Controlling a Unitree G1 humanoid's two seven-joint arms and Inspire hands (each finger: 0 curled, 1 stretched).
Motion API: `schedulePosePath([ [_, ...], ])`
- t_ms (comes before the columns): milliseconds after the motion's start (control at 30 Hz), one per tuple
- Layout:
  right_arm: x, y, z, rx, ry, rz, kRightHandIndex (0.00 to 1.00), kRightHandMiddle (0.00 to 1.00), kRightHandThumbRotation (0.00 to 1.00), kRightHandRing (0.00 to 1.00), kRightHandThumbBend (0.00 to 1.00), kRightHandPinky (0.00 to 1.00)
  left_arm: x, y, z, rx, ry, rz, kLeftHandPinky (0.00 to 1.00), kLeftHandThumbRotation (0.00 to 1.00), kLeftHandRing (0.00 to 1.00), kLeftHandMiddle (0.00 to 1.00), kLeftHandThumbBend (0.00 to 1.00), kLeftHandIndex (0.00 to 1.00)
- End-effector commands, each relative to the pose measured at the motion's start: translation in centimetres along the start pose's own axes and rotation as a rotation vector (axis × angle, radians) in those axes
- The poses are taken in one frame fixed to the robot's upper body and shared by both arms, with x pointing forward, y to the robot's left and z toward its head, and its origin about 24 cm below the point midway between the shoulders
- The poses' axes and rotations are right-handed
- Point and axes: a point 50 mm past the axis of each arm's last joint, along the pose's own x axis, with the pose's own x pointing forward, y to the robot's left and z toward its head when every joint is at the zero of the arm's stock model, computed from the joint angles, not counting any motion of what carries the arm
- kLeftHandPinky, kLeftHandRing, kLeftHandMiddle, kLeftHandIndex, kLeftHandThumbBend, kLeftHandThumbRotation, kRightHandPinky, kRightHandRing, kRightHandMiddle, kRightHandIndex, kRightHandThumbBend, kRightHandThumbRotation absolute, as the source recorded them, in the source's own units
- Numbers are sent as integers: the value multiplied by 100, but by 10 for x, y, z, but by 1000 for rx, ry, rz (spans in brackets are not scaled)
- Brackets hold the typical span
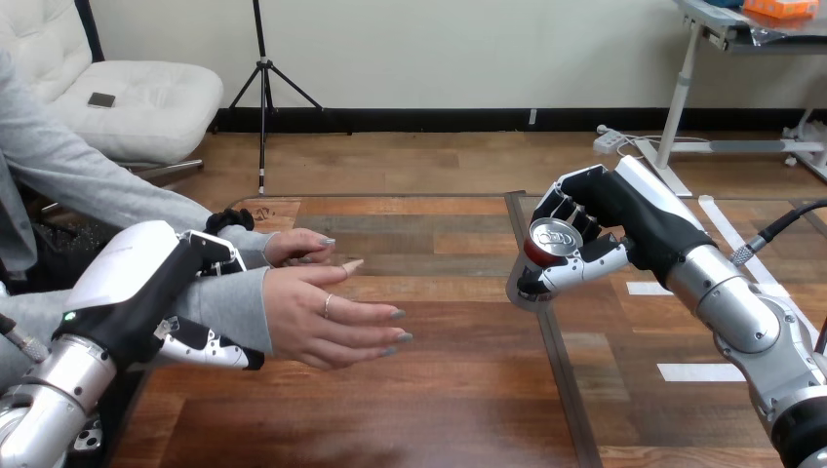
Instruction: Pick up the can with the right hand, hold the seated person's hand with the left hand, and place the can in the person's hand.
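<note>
Wooden table fills the lower part of my feed and carries no loose things that I can see. Right arm: silver, entering at the bottom right corner and reaching over the table's right half. Left arm: silver, at the table's left edge. Left hand: fingers curled round the person's wrist, showing both above and below the grey sleeve. Right hand: raised, fingers wrapped round the can. Person's open hand: fingers straight, pointing toward the table's right edge, well apart from the can. Person's second hand: just behind the first. Can: in the right hand's grip, tilted with its silver top facing my camera, off the tabletop.
</note>
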Motion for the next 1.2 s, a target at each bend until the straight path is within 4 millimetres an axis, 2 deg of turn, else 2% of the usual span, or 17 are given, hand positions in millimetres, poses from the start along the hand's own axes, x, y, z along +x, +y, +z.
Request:
schedulePosePath([
  [0, 22, -22, 41, -27, -155, -65, 40, 39, 0, 34, 88, 31, 17, 29, 26, 1, -144, 121, 11, 0, 14, 21, 89, 39],
  [300, 24, -20, 44, -23, -171, -62, 40, 39, 0, 34, 88, 31, 17, 29, 29, 1, -158, 117, 14, 0, 17, 23, 89, 39],
  [700, 27, -16, 49, -14, -185, -45, 40, 39, 0, 35, 87, 32, 19, 29, 33, -11, -171, 121, 13, 0, 16, 22, 90, 39],
  [1167, 31, -10, 57, -14, -211, -38, 40, 39, 0, 34, 86, 32, 21, 29, 39, -29, -181, 115, 14, 0, 18, 25, 85, 39],
])
